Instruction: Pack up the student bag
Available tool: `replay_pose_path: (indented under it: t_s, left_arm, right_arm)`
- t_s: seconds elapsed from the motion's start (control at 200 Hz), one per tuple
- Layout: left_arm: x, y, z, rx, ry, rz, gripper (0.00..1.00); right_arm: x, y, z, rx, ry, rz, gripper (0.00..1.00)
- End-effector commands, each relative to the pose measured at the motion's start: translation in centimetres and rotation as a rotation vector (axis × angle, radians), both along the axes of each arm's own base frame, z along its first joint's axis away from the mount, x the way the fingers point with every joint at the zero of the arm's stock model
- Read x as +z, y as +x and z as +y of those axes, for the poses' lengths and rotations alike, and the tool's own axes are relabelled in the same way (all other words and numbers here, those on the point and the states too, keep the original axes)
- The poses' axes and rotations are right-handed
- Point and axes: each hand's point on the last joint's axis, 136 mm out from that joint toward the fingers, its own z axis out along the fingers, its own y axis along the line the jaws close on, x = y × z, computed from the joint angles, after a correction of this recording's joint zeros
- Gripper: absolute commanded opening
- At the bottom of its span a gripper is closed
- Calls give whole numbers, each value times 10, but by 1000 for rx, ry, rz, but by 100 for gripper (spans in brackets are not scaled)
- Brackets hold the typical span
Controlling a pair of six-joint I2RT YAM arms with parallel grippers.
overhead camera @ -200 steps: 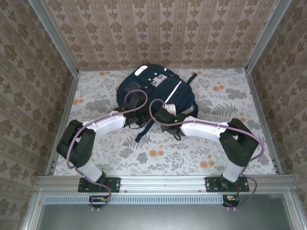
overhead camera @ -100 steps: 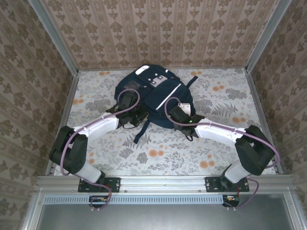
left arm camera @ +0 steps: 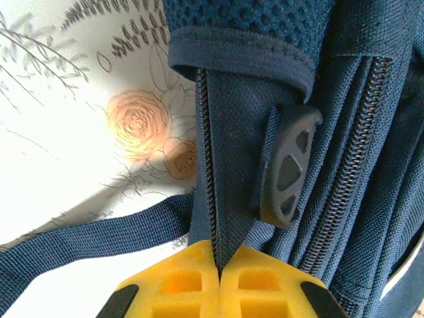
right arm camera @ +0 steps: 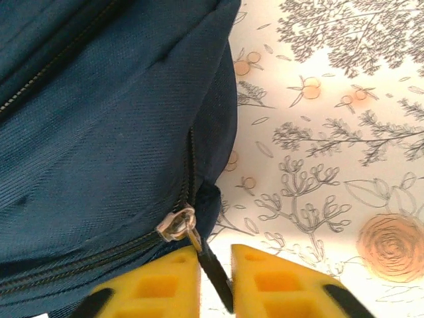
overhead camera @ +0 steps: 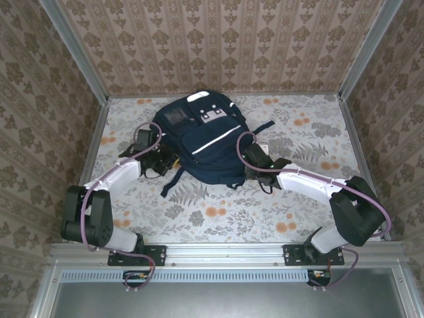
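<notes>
Well, the bag [overhead camera: 205, 142] lies flat on the table [overhead camera: 311, 212], between my two grippers and touching both. From above, its front faces up and its pockets look shut.

My left gripper [left arm camera: 217, 262] is clenched on the bag's left edge. The yellow fingers meet on a fold of navy cloth with a zip line running straight out ahead of them. Just to the right of that fold sits a grey buckle [left arm camera: 288, 165], and a strap [left arm camera: 86, 242] trails off to the left of my fingers.

My right gripper [right arm camera: 215, 255] is at the bag's right side. A black pull [right arm camera: 212, 271] hangs from the metal slider [right arm camera: 177, 223] down between its fingers, but they are opening and not clamped on the pull. The zip to the left of the slider looks closed.

What is inside the bag I cannot tell. With one gripper bracing the cloth and the other open around a pull, I take this for zip work late in the job. I would say the packing itself is mostly done. What is left is running this zip to its end and letting go on the left side.
</notes>
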Motion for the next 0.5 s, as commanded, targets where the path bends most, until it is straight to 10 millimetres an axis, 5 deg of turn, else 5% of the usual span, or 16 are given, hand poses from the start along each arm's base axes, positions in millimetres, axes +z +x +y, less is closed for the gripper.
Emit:
replay_pose_path:
  t_s: [0.0,0.165,0.495]
  left_arm:
    - [16,12,28,13,106,-55,10]
    - [29,-6,10,-36,101,-42,52]
    - [22,-76,-78,-93,54,33,52]
  right_arm:
    - [2,0,-17,-26,-19,-2,30]
    - [18,-2,10,61,136,-33,48]
    - [36,-8,7,77,181,-91,50]
